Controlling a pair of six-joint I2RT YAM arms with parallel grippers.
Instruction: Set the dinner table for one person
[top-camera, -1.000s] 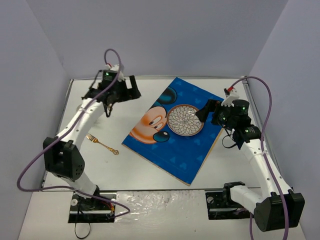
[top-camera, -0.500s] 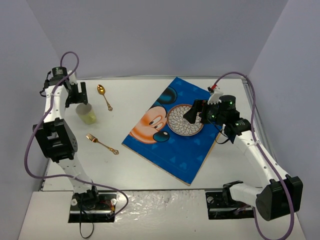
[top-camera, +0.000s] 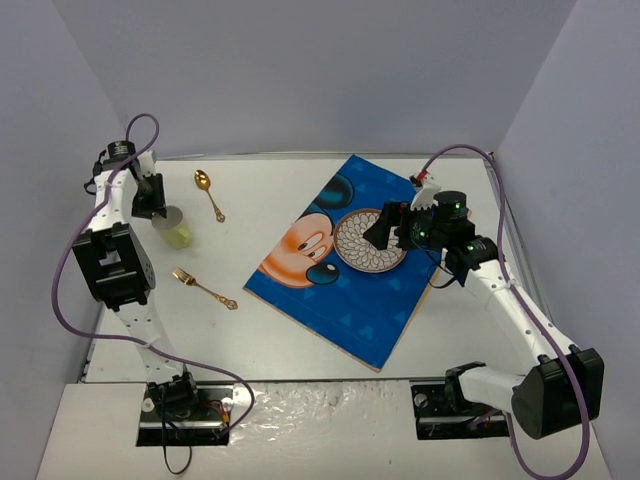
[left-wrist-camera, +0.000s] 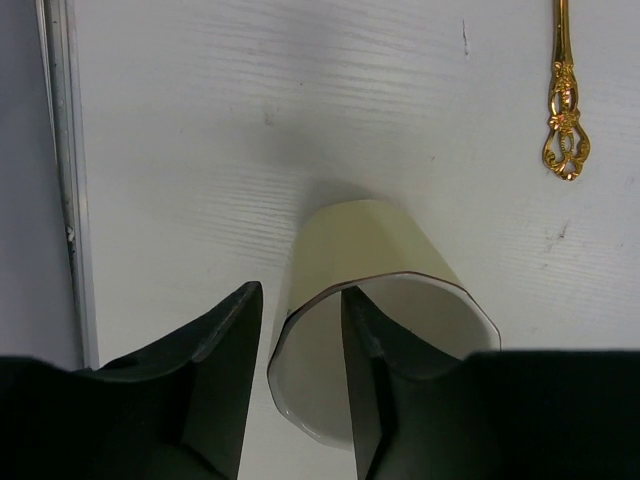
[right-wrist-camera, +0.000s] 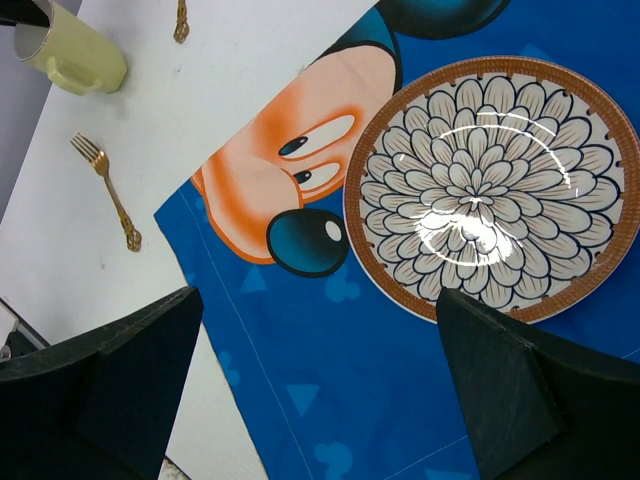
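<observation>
White arm links, black joints, purple cables, black jaws.

Plain pale lavender walls on three sides — even, soft light.

plates 1 | cups 1 | spoons 1 | forks 1 | placemats 1
</observation>
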